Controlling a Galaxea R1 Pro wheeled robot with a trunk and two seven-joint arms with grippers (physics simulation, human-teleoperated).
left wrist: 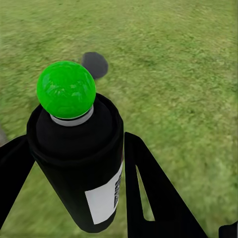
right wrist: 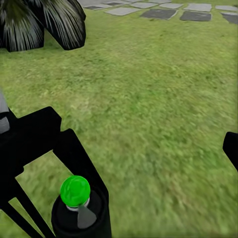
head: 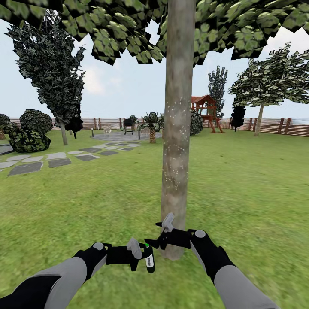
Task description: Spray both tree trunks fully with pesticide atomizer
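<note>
Closest to you, your left gripper (head: pixel 141 253) has its fingers closed around the pesticide atomizer (head: pixel 149 259), held low over the lawn (head: pixel 86 206) just in front of the near tree trunk (head: pixel 176 141). In the head view the can looks small, black, with a white patch and a green dot at its top. The left wrist view brings it up large: a black cylinder (left wrist: pixel 79 163) capped by a round bright green button on a pale collar, black fingers (left wrist: pixel 153 193) flanking it on both sides. A white label sits on the can's side with dark marks along its edge, too blurred to read.

Your right gripper (head: pixel 165 229) hangs just beside the left one, nearer the trunk's base, with nothing between its fingers; a pale piece of its housing points up and a dark finger points left, so it looks spread apart. Its wrist view looks down on the same green cap (right wrist: pixel 75 191) and black can, with a black finger edge well across the picture.

That right wrist view also catches a short palm (right wrist: pixel 42 22) and grey stepping stones (right wrist: pixel 158 14) past the grass. The head view gives you what the wrists cannot: pale speckles scattered on the trunk's bark around mid-height, the leaf canopy overhead, a second tree (head: pixel 259 120) far right by the slatted wooden fence (head: pixel 279 125), a red-roofed playset (head: pixel 207 112), and dark conifers (head: pixel 56 73) at left.
</note>
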